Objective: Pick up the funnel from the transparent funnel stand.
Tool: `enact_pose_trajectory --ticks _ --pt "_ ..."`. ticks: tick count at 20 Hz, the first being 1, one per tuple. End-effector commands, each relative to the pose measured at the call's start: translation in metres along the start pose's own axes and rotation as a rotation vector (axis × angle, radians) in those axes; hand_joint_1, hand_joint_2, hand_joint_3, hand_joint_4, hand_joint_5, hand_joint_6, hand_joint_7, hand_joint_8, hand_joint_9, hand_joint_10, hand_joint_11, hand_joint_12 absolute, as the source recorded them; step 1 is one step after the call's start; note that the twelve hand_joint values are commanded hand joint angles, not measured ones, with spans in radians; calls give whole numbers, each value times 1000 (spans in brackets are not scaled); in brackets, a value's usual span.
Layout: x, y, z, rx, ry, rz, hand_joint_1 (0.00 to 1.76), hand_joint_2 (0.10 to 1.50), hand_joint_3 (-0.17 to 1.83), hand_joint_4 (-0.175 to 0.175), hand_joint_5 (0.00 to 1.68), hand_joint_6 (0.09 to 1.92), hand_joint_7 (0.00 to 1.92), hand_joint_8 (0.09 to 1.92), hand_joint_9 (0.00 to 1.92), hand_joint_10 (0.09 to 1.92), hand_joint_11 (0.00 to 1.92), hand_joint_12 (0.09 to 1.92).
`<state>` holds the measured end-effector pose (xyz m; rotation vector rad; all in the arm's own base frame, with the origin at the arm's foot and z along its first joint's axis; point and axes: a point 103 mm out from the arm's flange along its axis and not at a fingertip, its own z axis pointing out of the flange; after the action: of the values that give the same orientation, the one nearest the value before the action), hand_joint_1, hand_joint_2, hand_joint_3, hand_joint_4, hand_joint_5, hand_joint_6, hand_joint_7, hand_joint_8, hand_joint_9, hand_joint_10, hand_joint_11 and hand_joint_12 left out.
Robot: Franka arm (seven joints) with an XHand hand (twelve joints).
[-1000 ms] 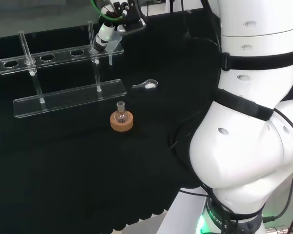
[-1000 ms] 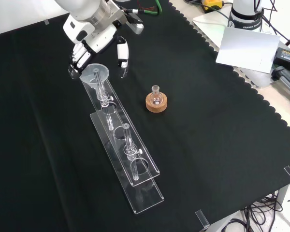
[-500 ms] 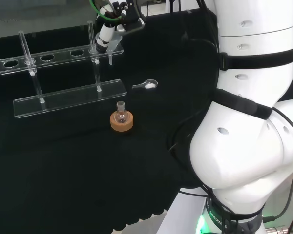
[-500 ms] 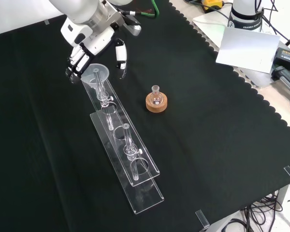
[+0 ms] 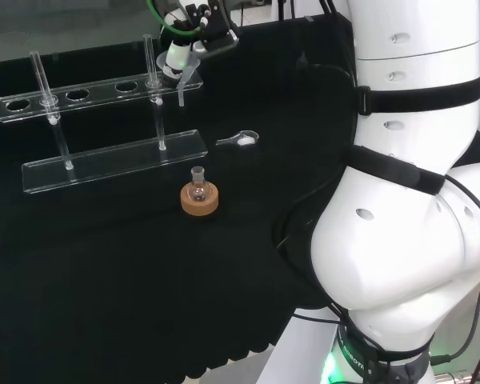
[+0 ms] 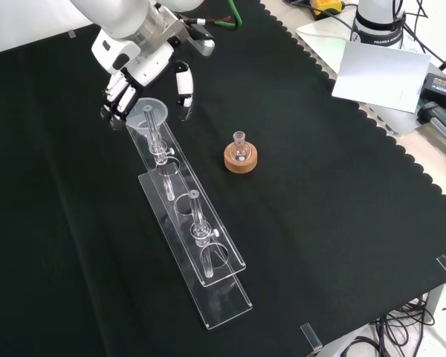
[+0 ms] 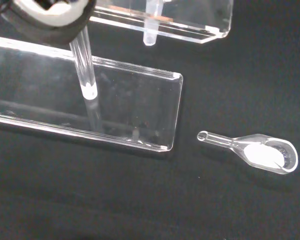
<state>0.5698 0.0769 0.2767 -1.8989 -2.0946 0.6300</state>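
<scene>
The clear funnel (image 5: 189,74) hangs at the right end of the transparent stand (image 5: 112,160) in the head view, its stem pointing down beside the upper shelf. In the front view its round rim (image 6: 148,113) lies at the stand's (image 6: 208,253) far end. The hand (image 5: 176,54) is right above it. Its fingers and thumb curl down on either side of the rim, so the hand (image 6: 137,56) closes round the funnel. The wrist view shows a dark fingertip (image 7: 50,17), the funnel's stem (image 7: 83,65) to the right of it and the stand's base plate (image 7: 115,115).
A small flask on a cork ring (image 5: 198,196) stands in front of the stand, right of it in the front view (image 6: 240,152). A clear scoop with white powder (image 7: 255,152) lies on the cloth (image 5: 240,139). Papers and cables (image 6: 379,71) sit past the cloth's edge.
The hand has barely moved across the frames, and the funnel has not shifted. The stand, flask and scoop have stayed put.
</scene>
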Motion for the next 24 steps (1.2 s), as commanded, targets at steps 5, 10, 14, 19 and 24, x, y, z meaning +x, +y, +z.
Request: enact_pose_trajectory --ticks 5,10,14,19,24 --pt "-4 4 3 1 8 -15 819 633 395 66 282 87 0 531 201 917 502 1414" --pt "-2 11 6 21 -1 -16 820 627 413 64 281 87 0 547 206 913 506 1410" --pt "-5 12 8 17 0 -20 818 627 422 62 279 87 0 552 212 912 508 1410" --pt "-6 14 9 20 -12 -14 816 615 456 58 281 87 0 587 252 892 512 1408" --pt "-5 18 8 -10 -39 2 810 620 512 40 329 87 49 645 385 759 530 1394"
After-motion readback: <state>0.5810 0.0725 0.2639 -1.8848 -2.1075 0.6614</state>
